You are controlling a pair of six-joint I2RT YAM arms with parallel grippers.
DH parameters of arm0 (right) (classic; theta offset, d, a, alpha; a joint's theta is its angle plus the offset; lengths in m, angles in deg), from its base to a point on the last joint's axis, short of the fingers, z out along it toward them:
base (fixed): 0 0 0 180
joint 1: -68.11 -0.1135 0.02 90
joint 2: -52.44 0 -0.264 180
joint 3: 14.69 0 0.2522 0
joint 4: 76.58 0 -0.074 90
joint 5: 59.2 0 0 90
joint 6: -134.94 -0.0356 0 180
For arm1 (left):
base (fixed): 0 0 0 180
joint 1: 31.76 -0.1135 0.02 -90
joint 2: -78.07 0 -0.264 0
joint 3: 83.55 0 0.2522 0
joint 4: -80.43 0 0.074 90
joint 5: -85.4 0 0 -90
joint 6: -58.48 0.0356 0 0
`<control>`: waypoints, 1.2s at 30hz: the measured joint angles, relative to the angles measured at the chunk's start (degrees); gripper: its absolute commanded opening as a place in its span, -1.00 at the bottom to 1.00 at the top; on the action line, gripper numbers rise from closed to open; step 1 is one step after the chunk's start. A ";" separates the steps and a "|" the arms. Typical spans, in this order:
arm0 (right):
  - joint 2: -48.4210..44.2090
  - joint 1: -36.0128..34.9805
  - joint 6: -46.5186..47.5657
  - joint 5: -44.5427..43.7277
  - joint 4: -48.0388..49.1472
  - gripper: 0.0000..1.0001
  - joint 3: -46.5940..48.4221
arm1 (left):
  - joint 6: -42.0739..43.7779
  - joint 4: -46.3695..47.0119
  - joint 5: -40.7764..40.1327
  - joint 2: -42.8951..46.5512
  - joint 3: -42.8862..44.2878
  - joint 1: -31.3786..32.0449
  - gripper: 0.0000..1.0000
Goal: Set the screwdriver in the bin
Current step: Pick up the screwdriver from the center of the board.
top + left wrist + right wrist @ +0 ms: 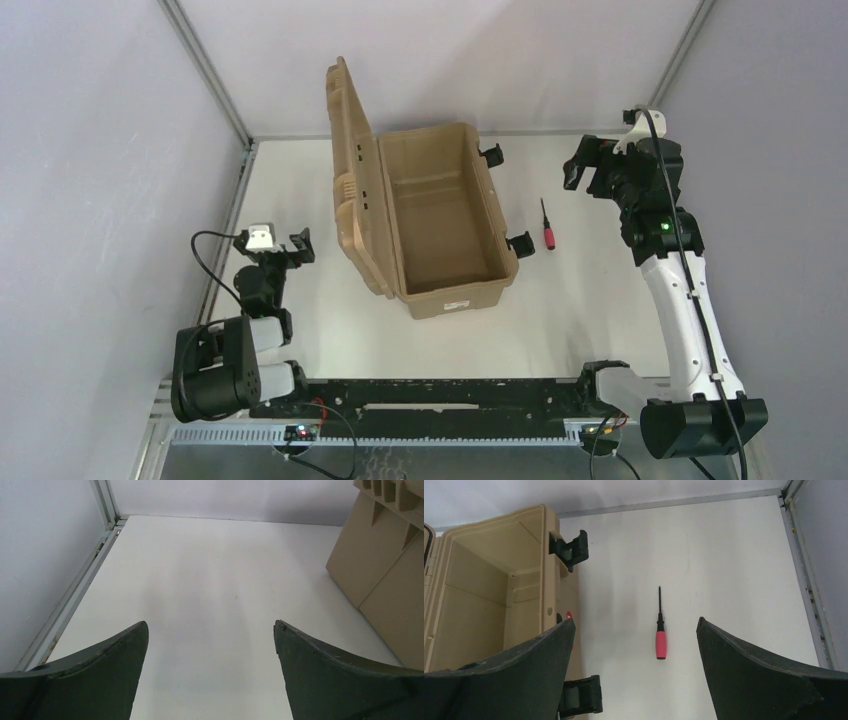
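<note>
The screwdriver [547, 231], slim with a pink handle and a thin black shaft, lies on the white table just right of the bin [432, 215]. The bin is a tan case standing open, its lid tipped up to the left. In the right wrist view the screwdriver [660, 639] lies flat ahead of and below my right gripper [635, 622], which is open and holds nothing. That right gripper [585, 170] hovers above the table, up and to the right of the screwdriver. My left gripper [290, 248] rests low at the left of the bin, open and empty [211, 625].
Black latches [520, 243] stick out from the bin's right side, near the screwdriver. A metal frame rail [806, 590] and grey walls bound the table on the right and back. The bin's tan lid [385, 565] stands close on the left gripper's right.
</note>
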 measured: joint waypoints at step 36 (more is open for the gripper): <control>8.87 0.00 1.18 0.35 -3.72 0.86 14.69 | 0.00 0.00 0.00 0.00 0.00 0.00 1.00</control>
